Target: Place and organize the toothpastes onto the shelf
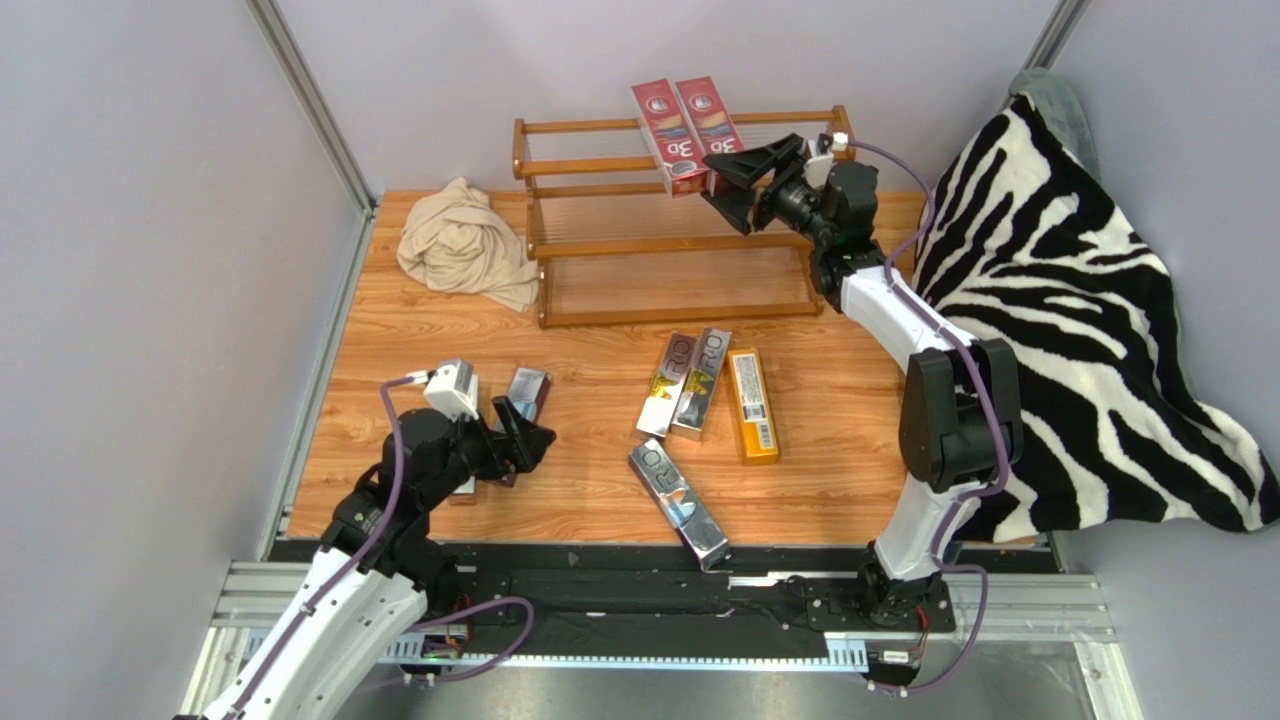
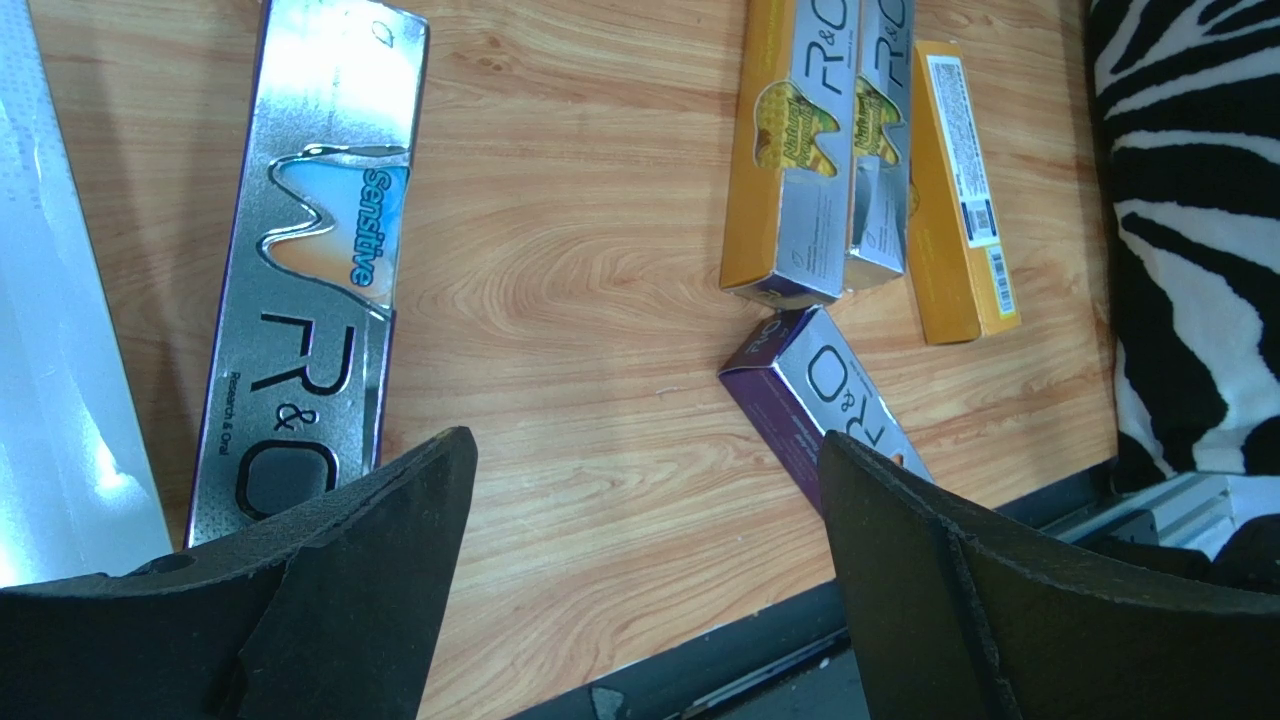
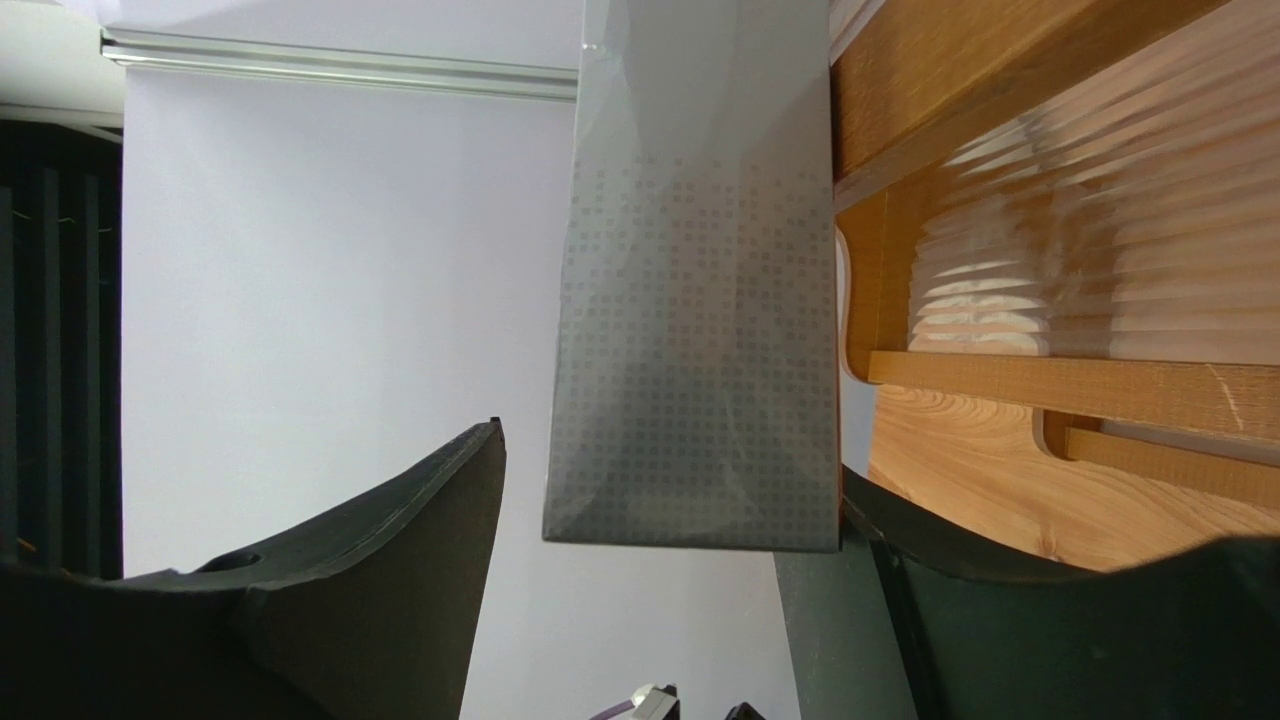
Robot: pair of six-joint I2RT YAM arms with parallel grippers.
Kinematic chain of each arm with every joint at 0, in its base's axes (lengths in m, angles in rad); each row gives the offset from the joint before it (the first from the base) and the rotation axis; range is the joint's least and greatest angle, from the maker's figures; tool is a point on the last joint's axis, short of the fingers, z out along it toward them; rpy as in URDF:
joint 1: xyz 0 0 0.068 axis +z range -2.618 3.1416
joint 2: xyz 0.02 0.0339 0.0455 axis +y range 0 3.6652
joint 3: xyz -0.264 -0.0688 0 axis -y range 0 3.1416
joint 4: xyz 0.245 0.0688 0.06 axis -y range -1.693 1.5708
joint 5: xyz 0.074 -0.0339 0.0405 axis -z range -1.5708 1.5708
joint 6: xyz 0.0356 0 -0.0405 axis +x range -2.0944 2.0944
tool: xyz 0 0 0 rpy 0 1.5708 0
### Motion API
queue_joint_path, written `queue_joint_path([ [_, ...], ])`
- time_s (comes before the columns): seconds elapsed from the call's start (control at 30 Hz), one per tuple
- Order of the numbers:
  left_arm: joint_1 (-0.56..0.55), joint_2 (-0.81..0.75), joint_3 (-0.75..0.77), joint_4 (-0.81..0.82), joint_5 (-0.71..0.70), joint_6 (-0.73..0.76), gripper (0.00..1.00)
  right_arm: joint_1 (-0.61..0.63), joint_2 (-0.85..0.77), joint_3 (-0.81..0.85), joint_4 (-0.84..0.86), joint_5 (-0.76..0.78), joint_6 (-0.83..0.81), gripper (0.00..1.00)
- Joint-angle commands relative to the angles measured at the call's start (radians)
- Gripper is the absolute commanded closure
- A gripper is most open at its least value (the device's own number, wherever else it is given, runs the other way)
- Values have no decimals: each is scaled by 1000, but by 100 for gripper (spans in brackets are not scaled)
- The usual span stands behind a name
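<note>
Two red "3D" toothpaste cartons point(image 1: 670, 138) point(image 1: 709, 117) lie side by side across the top tier of the wooden shelf point(image 1: 676, 285). My right gripper point(image 1: 747, 168) is open around the near end of the right one. In the right wrist view that carton's grey dotted face point(image 3: 699, 300) sits between the open fingers of that gripper point(image 3: 669, 465), close to the right finger. My left gripper point(image 1: 519, 447) point(image 2: 646, 443) is open and empty, low over the table beside a silver "Sensitive" carton point(image 1: 526, 393) point(image 2: 308, 285).
Two silver-gold cartons point(image 1: 685, 383) point(image 2: 819, 150), an orange carton point(image 1: 753, 402) point(image 2: 954, 180) and a silver-purple carton point(image 1: 679, 503) point(image 2: 827, 398) lie mid-table. A beige cloth point(image 1: 466, 240) lies left of the shelf. A zebra blanket point(image 1: 1082, 300) covers the right side.
</note>
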Motion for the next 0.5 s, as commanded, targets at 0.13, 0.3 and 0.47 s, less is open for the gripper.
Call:
queue_joint_path([
  [0.13,0,2,-6,33,12,16,7,28,25,82,-20,-18,-31,33],
  [0.3,0,11,-14,37,14,18,7,35,31,73,-16,-36,-39,32],
  [0.47,0,20,-20,43,22,18,7,37,-12,7,-14,-36,-69,23],
])
